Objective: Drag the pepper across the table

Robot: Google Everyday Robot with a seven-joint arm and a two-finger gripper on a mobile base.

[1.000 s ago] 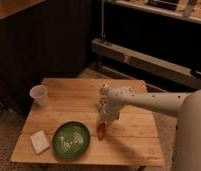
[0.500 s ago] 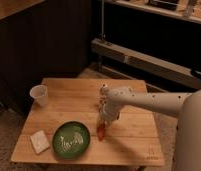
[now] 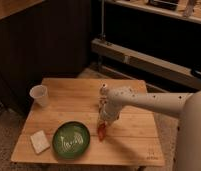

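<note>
The small red-orange pepper [image 3: 101, 131] lies on the light wooden plank table [image 3: 69, 100], just right of the green plate [image 3: 71, 140]. My gripper [image 3: 103, 121] reaches down from the white arm on the right and sits directly over the pepper's upper end, touching or nearly touching it. The gripper's tip hides part of the pepper.
A white cup [image 3: 39, 95] stands at the table's left rear corner. A pale square sponge-like block [image 3: 40, 141] lies at the front left. Dark cabinets and a metal shelf rail run behind the table.
</note>
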